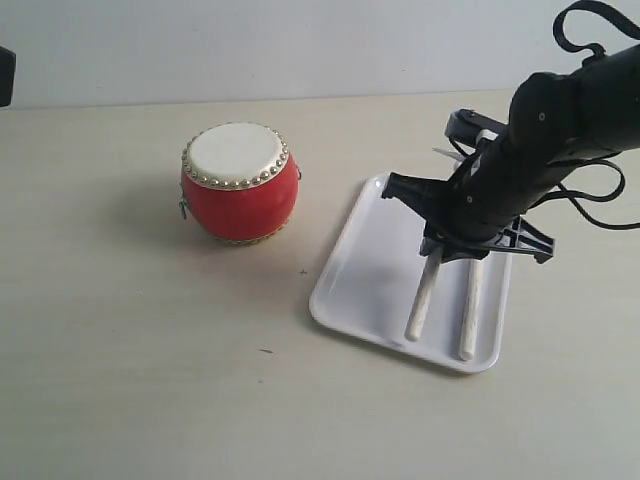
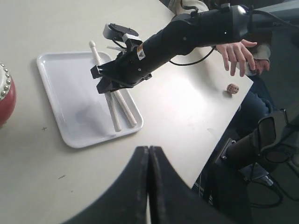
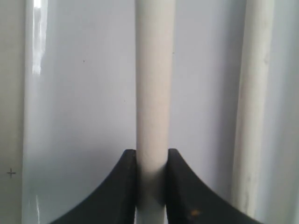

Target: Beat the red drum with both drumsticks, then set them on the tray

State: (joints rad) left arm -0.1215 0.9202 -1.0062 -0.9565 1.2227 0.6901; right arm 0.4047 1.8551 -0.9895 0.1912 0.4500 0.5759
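Note:
The red drum (image 1: 240, 182), with its cream skin facing up, stands on the table left of the tray (image 1: 365, 270); its edge also shows in the left wrist view (image 2: 5, 95). My right gripper (image 1: 440, 245) hangs low over the tray and is shut on one drumstick (image 1: 424, 300). In the right wrist view the stick (image 3: 153, 84) is pinched between the jaws of this gripper (image 3: 152, 154). The second drumstick (image 1: 470, 315) lies flat on the tray beside it (image 3: 252, 102). My left gripper (image 2: 148, 148) is shut on nothing, high above the table and away from the tray (image 2: 65, 93).
A small die (image 2: 232, 88) lies near the table's edge, with a person's hand (image 2: 238, 53) just beyond it. A grey and black part of my right gripper hangs above the tray. Bare tabletop surrounds the drum.

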